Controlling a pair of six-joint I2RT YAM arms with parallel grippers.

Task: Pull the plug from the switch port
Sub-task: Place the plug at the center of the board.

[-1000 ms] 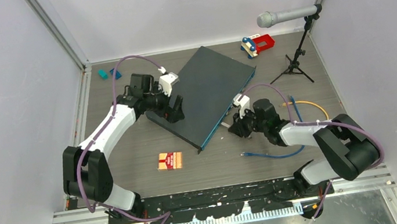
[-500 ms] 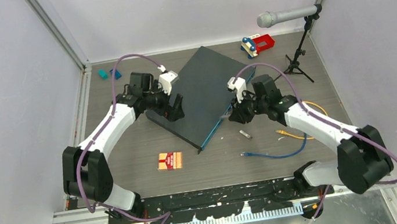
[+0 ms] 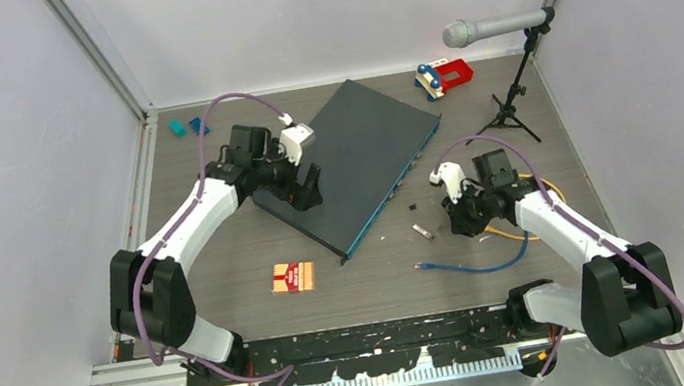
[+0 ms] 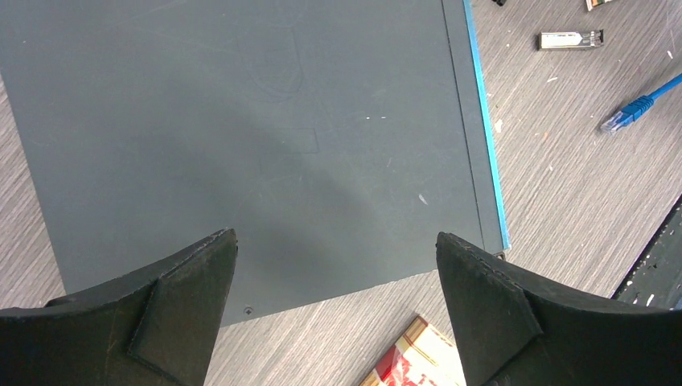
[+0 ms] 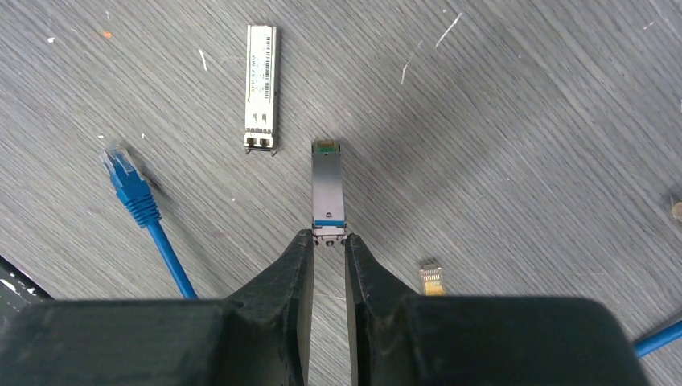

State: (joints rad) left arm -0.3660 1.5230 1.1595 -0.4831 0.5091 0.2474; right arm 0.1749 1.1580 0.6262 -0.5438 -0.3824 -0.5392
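A grey wood-grain bench [image 3: 228, 270] sits between pale walls. Toward its left edge the left fingers [image 4: 185, 305] stand wide apart over the near-left corner of the switch [image 3: 353, 156], which lies askew mid-bench, with a red card [image 3: 292, 277] nearer the front edge. Right of the switch's teal front lies a loose silver module [image 5: 260, 84]. Just beyond it the right fingers [image 5: 281, 289] are pinched narrowly on the end of the plug [image 5: 328, 189], which is clear of the switch. A blue cable [image 5: 133, 189] lies beside them, and a microphone [image 3: 487, 28] stands at the far right corner.
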